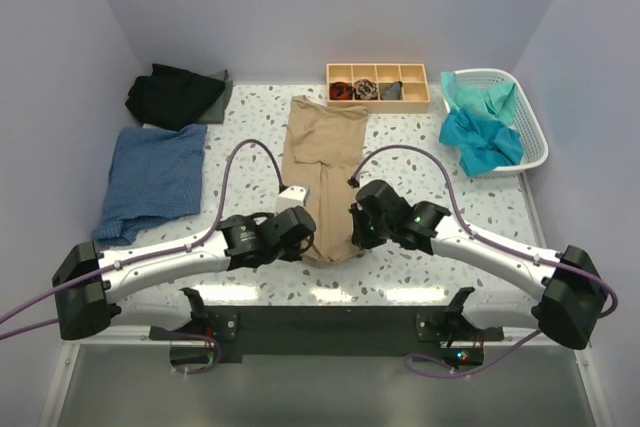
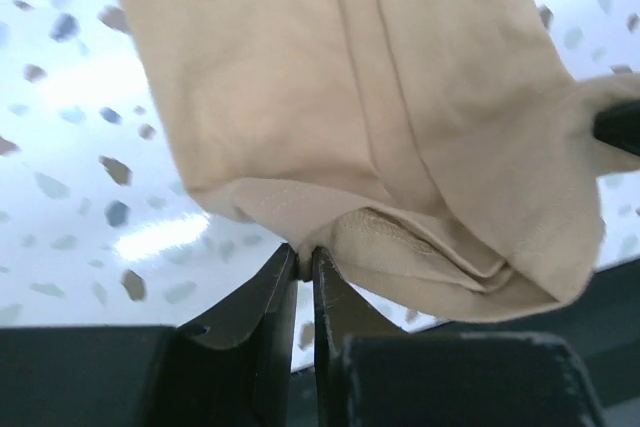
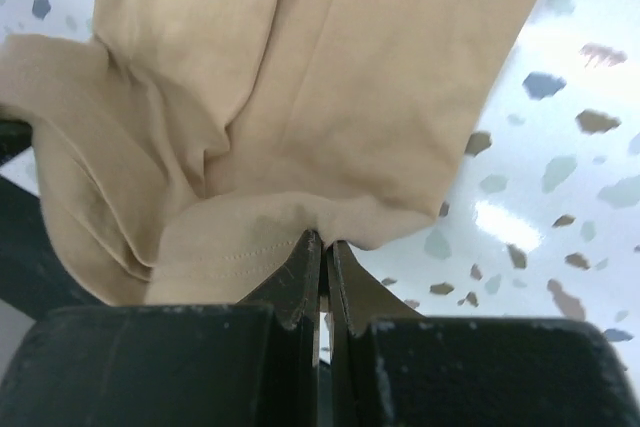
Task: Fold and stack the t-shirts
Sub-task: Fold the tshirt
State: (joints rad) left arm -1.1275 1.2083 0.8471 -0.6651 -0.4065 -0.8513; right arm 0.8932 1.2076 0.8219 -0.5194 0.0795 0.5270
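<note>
Pinching the near hem of the tan t-shirt [image 1: 325, 147] with the left gripper [image 2: 305, 257], fingers almost together on the cloth. Nipping the same hem tight with the right gripper [image 3: 322, 247], just alongside. Lying long and narrow up the middle of the table [image 1: 480, 207], near end bunched. Far left, black t-shirt [image 1: 170, 95] and denim-blue t-shirt [image 1: 155, 172]; far right, teal t-shirts [image 1: 480, 137] spilling from the white basket [image 1: 535, 132].

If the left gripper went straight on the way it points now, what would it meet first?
The tan shirt: its near hem sits right at the fingers, apparently pinched, and the cloth stretches on ahead.
</note>
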